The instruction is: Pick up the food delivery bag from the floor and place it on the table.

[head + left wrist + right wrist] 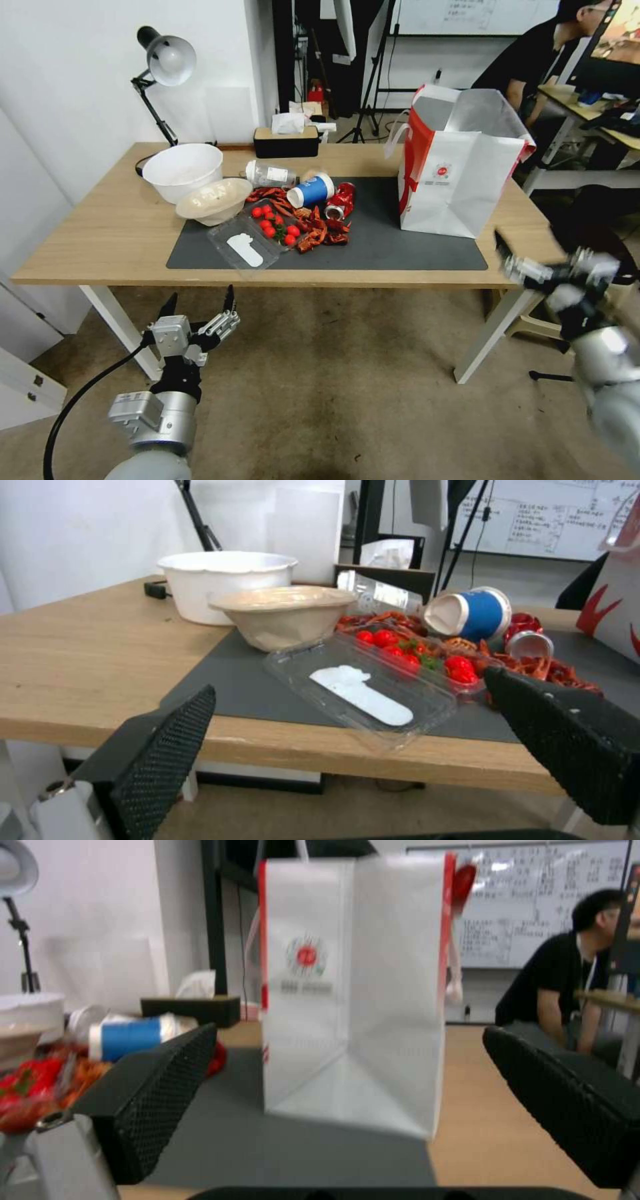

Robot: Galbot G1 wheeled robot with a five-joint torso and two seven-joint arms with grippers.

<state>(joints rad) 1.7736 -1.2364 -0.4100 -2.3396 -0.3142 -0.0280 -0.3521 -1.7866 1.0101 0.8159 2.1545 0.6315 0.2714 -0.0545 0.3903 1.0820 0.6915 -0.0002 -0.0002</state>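
Left gripper (199, 308) released, at about table height, near the table (100, 233) front edge. Right gripper (347, 1100) also spread wide, empty, off the table's right corner. Bag (460, 163) upright on the mat (400, 247), right end. Right wrist view shows its logo face; left wrist view shows a clear tray (373, 695).

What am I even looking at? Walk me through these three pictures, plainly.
It is a two-armed wheeled robot. The head view looks down from its head; the other two come from cameras on its wrists. The bag stands upright on the table, partly on the grey mat. Beside it lie bowls, a tipped blue cup, a bottle, a can, tomatoes and a clear tray. The left gripper waits open in front of the table edge. The right gripper, open too, holds nothing, near the bag at the table's right end.
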